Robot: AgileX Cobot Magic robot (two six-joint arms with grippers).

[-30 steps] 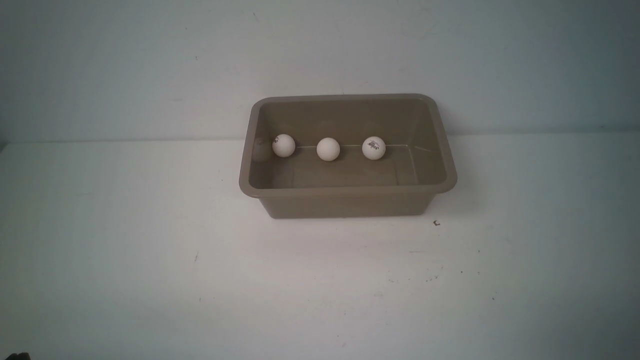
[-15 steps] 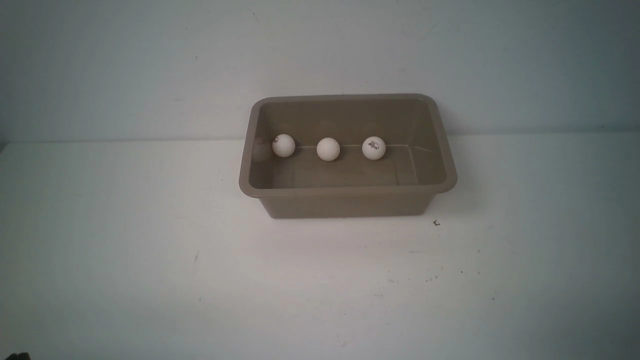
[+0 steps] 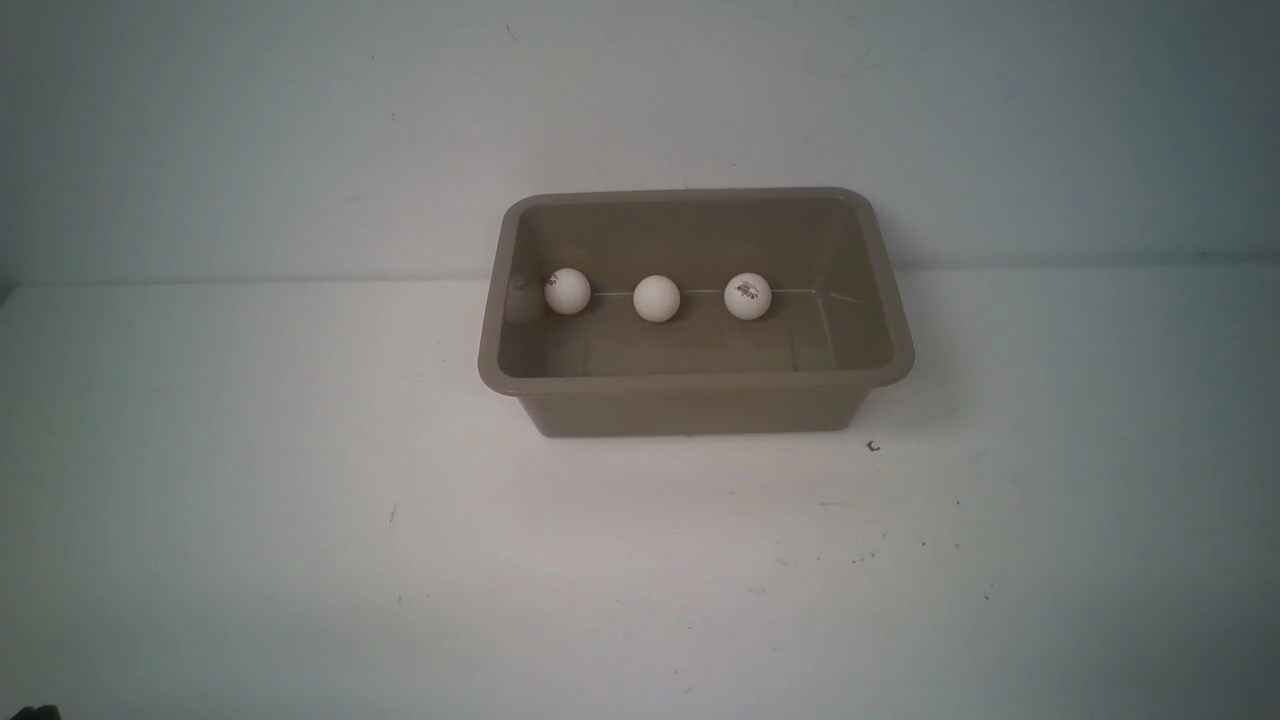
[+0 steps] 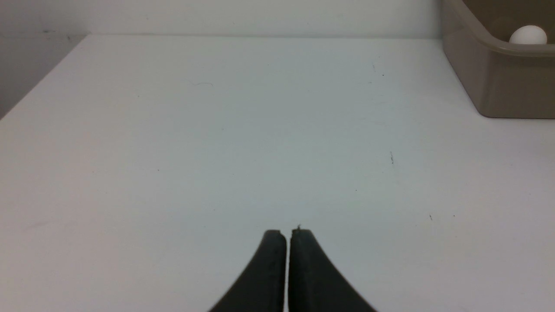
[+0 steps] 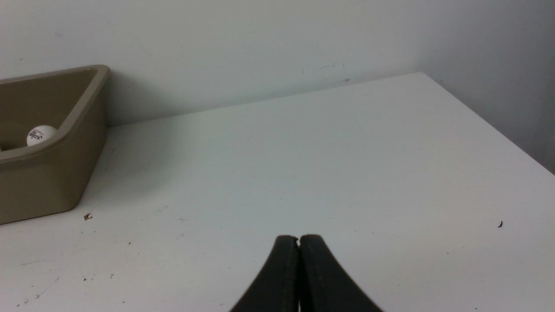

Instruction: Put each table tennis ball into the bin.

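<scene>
the three table tennis balls sit in a row on the floor of the bin, along its far wall: the left ball close to the left wall, the middle ball apart from it, and the right ball, which carries a dark logo. none of them touch each other. the bin stands on the white table, back near the wall, and no ball shows on the table outside it.

judging by this, the placing looks done; all three balls are in. nothing more seems to need picking up, so the next move would only call for the arms to stay clear of the bin and rest.

the left hand is closed, its fingers pressed together with nothing between them, low over bare table well to the side of the bin. the right hand is likewise closed and empty, over the table on the bin's other side.
</scene>
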